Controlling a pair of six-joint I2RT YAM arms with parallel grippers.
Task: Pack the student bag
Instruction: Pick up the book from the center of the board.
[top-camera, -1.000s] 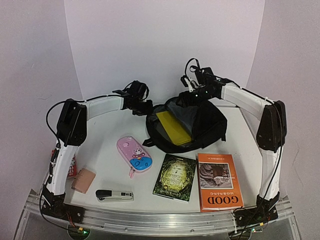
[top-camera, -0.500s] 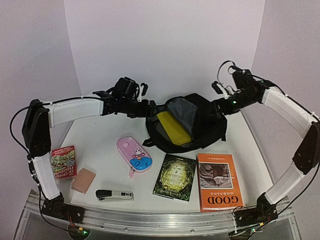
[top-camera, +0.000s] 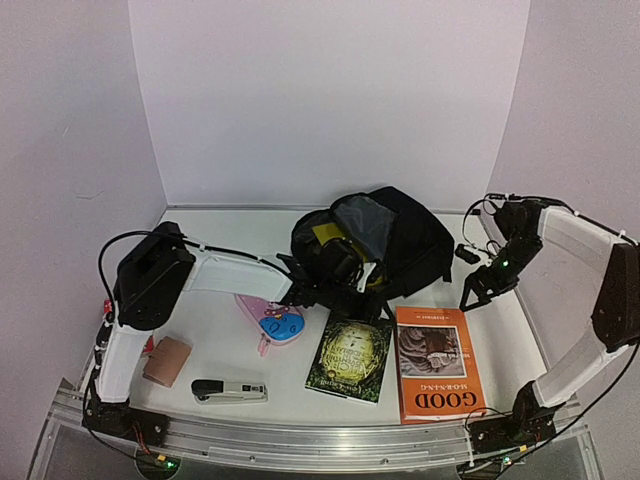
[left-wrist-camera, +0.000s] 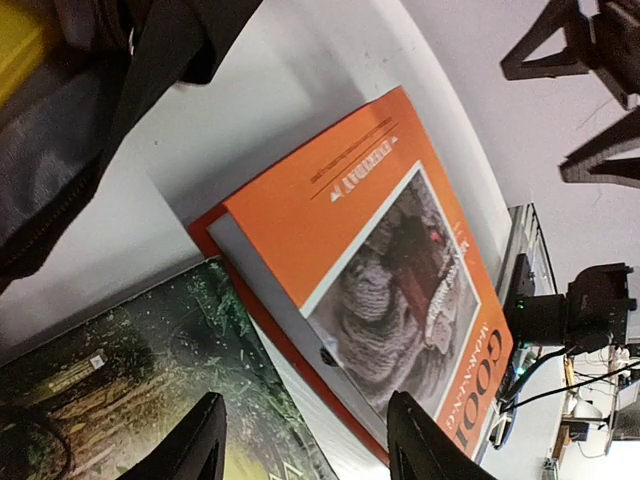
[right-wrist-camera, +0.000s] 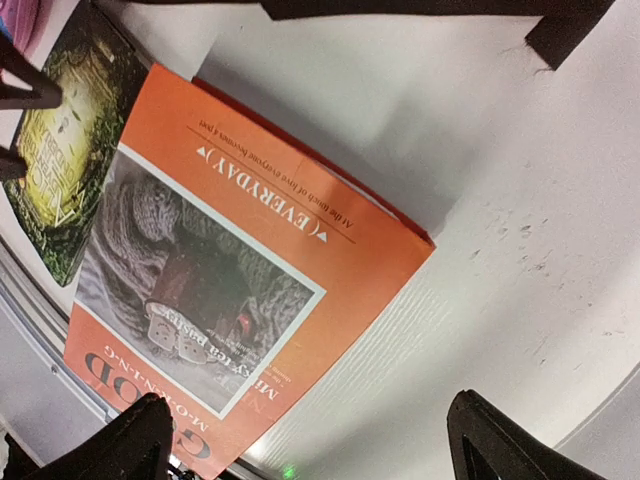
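The student bag is a black backpack lying at the back centre, its mouth open to the left with grey lining and a yellow flat item inside. My left gripper is open and empty just in front of the bag's mouth. In the left wrist view it hovers over the green book and the orange book, with the bag at the upper left. My right gripper is open and empty right of the bag. In the right wrist view it hangs above the orange book.
The orange "Good Morning" book and the green book lie at the front centre. A pink pencil case lies partly under my left arm. A stapler and a small pink wallet lie at the front left.
My left arm has swung from behind the bag's left side round to its front. My right gripper has left the bag's top and dropped right and forward, near the orange book.
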